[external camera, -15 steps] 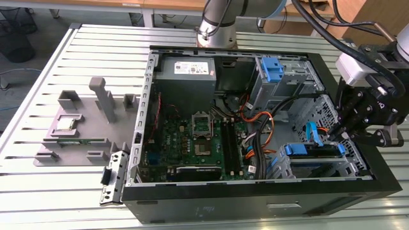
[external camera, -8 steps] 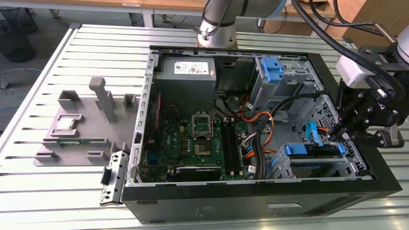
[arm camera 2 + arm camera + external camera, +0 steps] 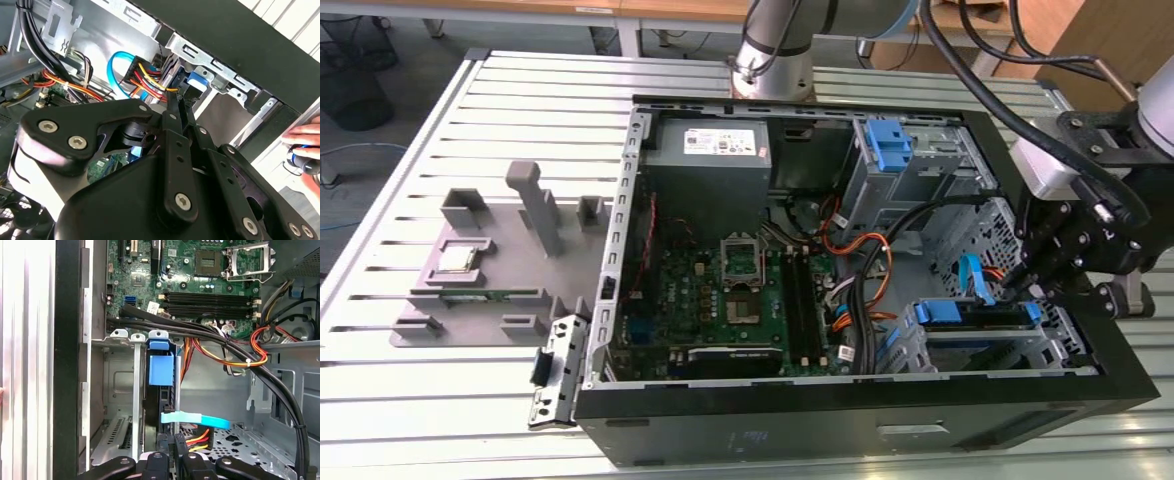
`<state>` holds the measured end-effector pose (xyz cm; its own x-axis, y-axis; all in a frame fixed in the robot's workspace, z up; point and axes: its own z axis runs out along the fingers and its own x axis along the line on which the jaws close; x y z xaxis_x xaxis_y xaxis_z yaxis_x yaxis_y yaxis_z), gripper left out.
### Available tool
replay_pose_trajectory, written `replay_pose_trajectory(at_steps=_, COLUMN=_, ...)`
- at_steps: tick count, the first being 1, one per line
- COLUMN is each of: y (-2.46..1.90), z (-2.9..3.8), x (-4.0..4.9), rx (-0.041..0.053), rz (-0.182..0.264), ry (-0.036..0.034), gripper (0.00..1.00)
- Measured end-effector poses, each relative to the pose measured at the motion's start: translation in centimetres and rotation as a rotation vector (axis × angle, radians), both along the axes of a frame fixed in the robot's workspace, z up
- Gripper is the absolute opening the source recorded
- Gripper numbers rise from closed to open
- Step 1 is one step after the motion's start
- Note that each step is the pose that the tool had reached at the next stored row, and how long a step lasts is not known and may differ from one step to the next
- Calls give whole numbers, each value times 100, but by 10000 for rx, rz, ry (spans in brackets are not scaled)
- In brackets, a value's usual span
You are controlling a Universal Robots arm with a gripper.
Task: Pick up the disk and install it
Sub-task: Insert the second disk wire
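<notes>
Disk [image 3: 161,371]: seated on edge in the drive cage [image 3: 122,390] inside the case [image 3: 854,420], blue carrier outward for release. Gripper [image 3: 172,452]: at disk's cable end, fingers [image 3: 172,112] narrow, apparently pressing it home.

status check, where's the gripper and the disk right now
Gripper down inside the computer case, at the drive cage. Disk seated in the cage, blue carrier showing. Blue cable and wire bundle crowd the bay.

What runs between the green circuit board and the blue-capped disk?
Black cables cross there, seen in the first wrist view, between the board and the disk.
</notes>
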<state>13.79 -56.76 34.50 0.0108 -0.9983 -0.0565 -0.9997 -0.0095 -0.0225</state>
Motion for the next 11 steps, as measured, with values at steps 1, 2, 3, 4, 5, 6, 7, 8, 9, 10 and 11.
replay_pose_trajectory(at_steps=1, y=0, z=0, x=0, rx=-1, rz=7, ry=0, gripper=17)
replay_pose_trajectory(at_steps=2, y=0, z=0, x=0, rx=-1, rz=9, ry=0, gripper=17)
replay_pose_trajectory(at_steps=3, y=-3, z=-4, x=-2, rx=2, rz=11, ry=0, gripper=17)
replay_pose_trajectory(at_steps=4, y=-6, z=-13, x=-10, rx=3, rz=12, ry=-2, gripper=17)
replay_pose_trajectory(at_steps=5, y=-8, z=-23, x=-15, rx=3, rz=16, ry=-3, gripper=17)
replay_pose_trajectory(at_steps=6, y=-8, z=-30, x=-16, rx=1, rz=22, ry=-3, gripper=17)
replay_pose_trajectory(at_steps=7, y=-8, z=-31, x=-16, rx=0, rz=26, ry=-4, gripper=17)
replay_pose_trajectory(at_steps=8, y=-9, z=-31, x=-16, rx=-2, rz=28, ry=-3, gripper=17)
replay_pose_trajectory(at_steps=9, y=-9, z=-39, x=-17, rx=2, rz=31, ry=-3, gripper=17)
replay_pose_trajectory(at_steps=10, y=-9, z=-54, x=-20, rx=5, rz=32, ry=-4, gripper=17)
replay_pose_trajectory(at_steps=11, y=-9, z=-67, x=-20, rx=3, rz=37, ry=-4, gripper=17)
